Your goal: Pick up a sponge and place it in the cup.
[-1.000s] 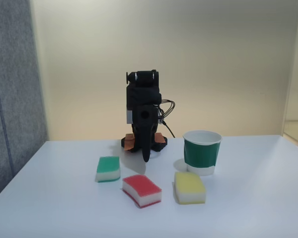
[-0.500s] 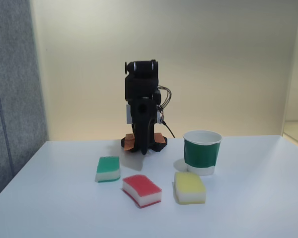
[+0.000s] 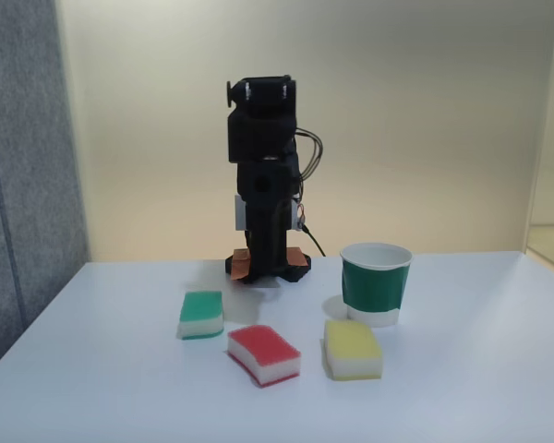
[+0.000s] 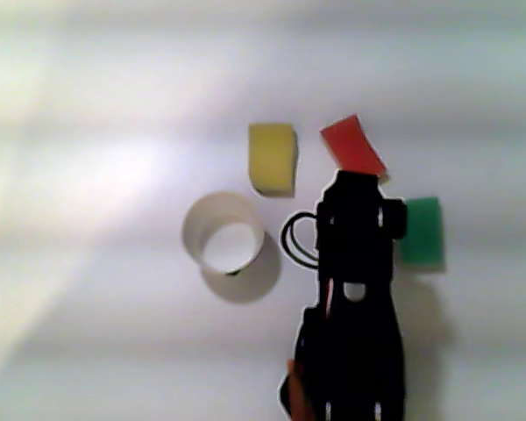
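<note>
The sponge (image 3: 263,353), red on top with a white base, lies on the white table at the front centre of the fixed view. From above, the sponge (image 4: 352,146) sits just ahead of the black arm (image 4: 355,263). The cup (image 3: 376,286), green-banded with a white rim, stands upright and looks empty to the right of the arm's base; in the other view the cup (image 4: 193,230) is left of the arm. My gripper (image 3: 264,269) hangs down close to the base, well behind the sponge, dark against the dark base, so how its jaws stand is unclear.
A green-topped sponge (image 3: 201,314) lies left of the red one and a yellow-topped sponge (image 3: 353,348) lies right of it, just in front of the cup. A grey panel (image 3: 23,185) stands along the table's left side. The table's front edge is out of view.
The arm has drawn up and back: the gripper tip that reached down toward the table near the sponges has risen to the base, and the upper arm stands taller.
</note>
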You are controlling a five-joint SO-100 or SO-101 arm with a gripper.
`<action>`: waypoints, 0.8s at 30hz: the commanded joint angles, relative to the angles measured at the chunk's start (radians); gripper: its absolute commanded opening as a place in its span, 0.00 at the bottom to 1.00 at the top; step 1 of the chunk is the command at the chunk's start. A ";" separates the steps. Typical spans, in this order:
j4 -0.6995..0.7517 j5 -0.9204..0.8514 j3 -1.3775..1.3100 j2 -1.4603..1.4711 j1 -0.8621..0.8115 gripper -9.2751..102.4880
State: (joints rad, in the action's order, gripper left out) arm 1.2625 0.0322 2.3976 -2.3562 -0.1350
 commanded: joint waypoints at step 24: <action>0.057 -0.410 -0.730 0.776 0.003 0.08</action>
State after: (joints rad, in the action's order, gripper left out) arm 1.2916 -0.2301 1.7150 -1.5662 -0.1181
